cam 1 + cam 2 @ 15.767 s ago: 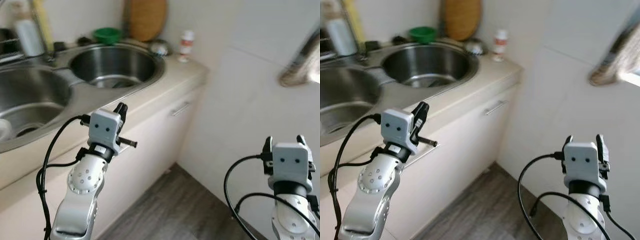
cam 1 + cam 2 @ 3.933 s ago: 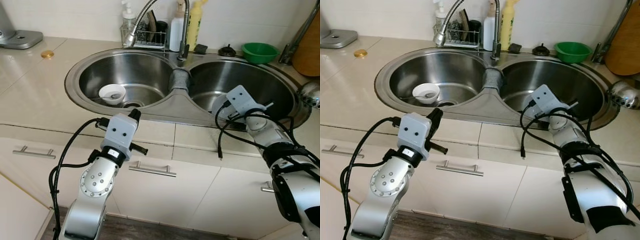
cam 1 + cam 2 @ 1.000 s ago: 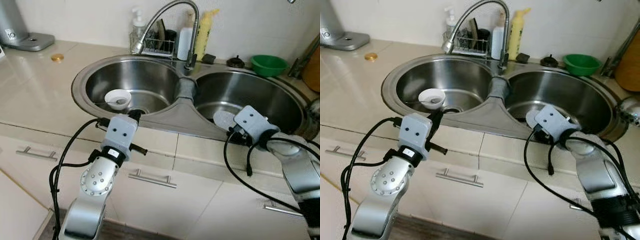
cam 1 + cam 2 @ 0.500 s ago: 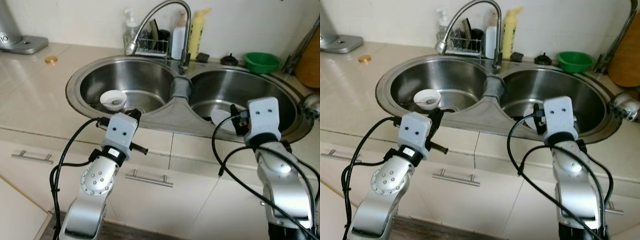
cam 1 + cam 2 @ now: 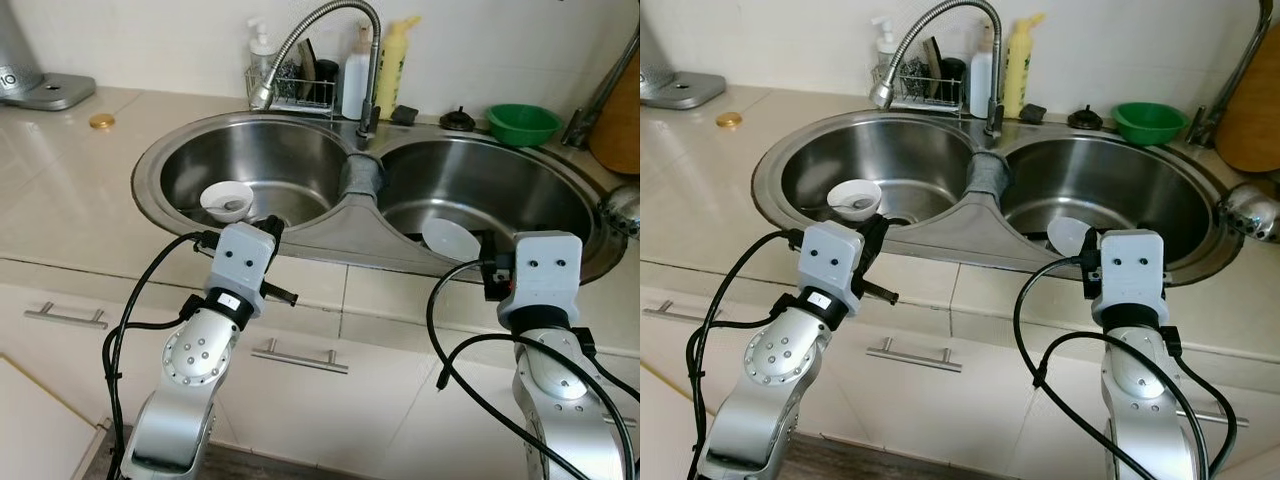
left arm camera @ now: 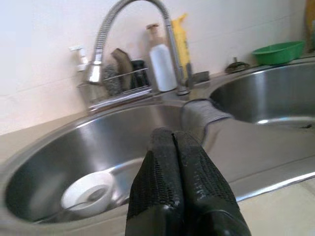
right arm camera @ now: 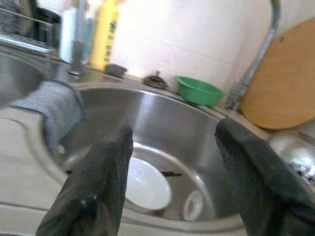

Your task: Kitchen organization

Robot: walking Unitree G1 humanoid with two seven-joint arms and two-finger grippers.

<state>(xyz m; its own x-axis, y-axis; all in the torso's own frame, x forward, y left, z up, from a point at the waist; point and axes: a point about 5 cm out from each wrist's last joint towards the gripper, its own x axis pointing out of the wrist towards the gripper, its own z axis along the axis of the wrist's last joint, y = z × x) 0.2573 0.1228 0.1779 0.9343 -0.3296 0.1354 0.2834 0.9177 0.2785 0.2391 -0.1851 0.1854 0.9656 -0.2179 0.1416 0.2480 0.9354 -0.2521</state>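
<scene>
left tool (image 6: 173,162): its two black fingers are pressed tight together. it holds nothing. it hangs over the front edge of the left sink bowl and touches nothing.
right tool (image 7: 172,167): its two black fingers (image 7: 101,177) are spread wide apart. it holds nothing. it hangs over the front edge of the right sink bowl, above the white plate, not touching it.
sink (image 5: 345,215): shiny metal with two round bowls, set into the pale tiled bench (image 5: 60,190).
small white bowl (image 5: 226,199): sits at the bottom of the left sink bowl, near the drain, with a spoon lying in it.
white plate (image 5: 450,240): lies at the bottom of the right sink bowl, near the front wall.
small thing by the plate (image 7: 192,205): a little oval thing lies just beside the plate. i cannot tell what it is.
grey cloth (image 7: 54,105): hangs over the ridge between the two bowls.
tap (image 5: 320,35): bends over from the back toward the left bowl.
wire rack (image 5: 290,90): stands behind the sink with a brush and bottles. a white bottle (image 5: 355,70) and a yellow bottle (image 5: 392,62) stand next to it.
green bowl (image 5: 521,123): sits on the bench behind the right sink bowl.
wooden board (image 7: 280,78): leans on the wall at the far right.
gold lid (image 5: 100,121): lies on the bench, left of the sink.
</scene>
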